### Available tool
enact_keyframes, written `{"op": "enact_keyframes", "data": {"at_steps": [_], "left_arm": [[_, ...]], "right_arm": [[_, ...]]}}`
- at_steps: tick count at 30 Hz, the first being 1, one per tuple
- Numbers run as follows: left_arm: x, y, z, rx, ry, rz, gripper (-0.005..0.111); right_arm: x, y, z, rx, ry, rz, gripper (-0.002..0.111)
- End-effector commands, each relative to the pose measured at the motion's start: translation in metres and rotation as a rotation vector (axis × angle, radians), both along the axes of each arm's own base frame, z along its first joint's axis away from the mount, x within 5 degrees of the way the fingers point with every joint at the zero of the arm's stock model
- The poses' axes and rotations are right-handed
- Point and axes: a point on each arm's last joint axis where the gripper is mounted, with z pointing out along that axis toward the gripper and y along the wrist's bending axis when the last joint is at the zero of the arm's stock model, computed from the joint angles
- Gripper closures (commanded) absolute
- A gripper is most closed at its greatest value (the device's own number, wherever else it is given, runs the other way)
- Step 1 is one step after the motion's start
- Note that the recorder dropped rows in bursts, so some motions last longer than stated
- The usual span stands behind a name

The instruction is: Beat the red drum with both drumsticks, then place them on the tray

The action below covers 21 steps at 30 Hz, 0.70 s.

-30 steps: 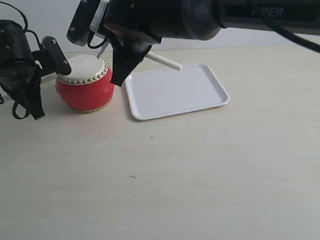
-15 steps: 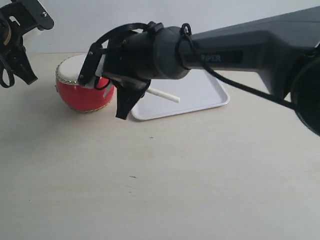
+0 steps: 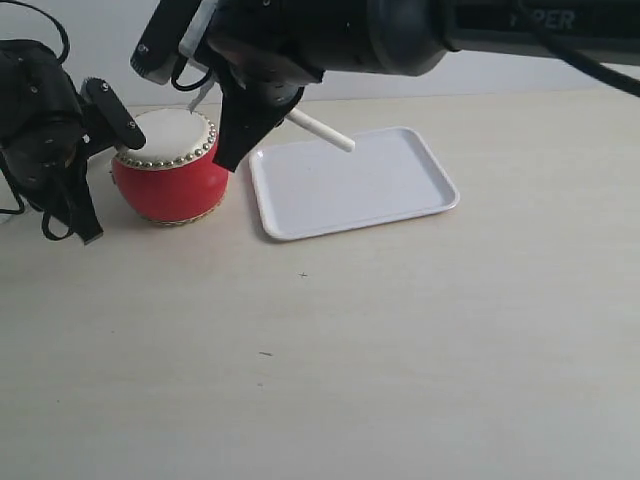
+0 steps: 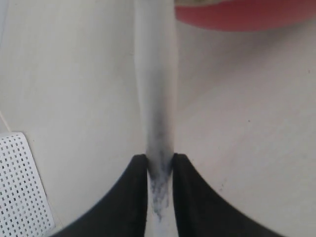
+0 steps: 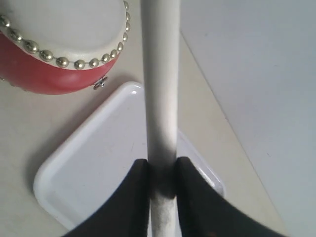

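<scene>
While left gripper (image 4: 159, 159) pinches left stick (image 4: 154, 74) and right gripper (image 5: 162, 164) right stick (image 5: 160, 74) | step: beating drum (image 3: 170, 185) | land tips mid-top, alternate strokes, miss studs (image 5: 61, 61)

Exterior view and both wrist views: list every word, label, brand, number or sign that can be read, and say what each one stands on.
"PER": faint letters on the right arm, top edge of the exterior view; whatever precedes them cannot be read.
No text shows on the red drum, the tray, the left drumstick or the right drumstick.
</scene>
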Motion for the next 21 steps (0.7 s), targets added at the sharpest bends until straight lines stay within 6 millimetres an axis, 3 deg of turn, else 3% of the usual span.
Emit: {"op": "enact_keyframes", "data": {"at_steps": [1, 6, 14, 18, 21], "left_arm": [[0.003, 0.0, 0.004, 0.009, -0.009, 0.005, 0.107], [0.008, 0.001, 0.024, 0.018, -0.054, 0.058, 0.107], [-0.002, 0.004, 0.07, -0.054, -0.165, 0.075, 0.107], [-0.008, 0.005, 0.087, -0.098, -0.201, 0.082, 0.107], [-0.011, 0.004, 0.093, -0.14, -0.215, 0.089, 0.107]], "right_arm": [[0.003, 0.003, -0.01, -0.01, 0.015, -0.005, 0.108], [0.007, 0.008, -0.046, -0.042, 0.082, -0.006, 0.108], [0.013, 0.015, -0.105, -0.105, 0.16, 0.012, 0.108], [0.014, 0.015, -0.111, -0.127, 0.159, 0.018, 0.108], [0.014, 0.014, -0.102, -0.117, 0.146, 0.013, 0.108]]}}
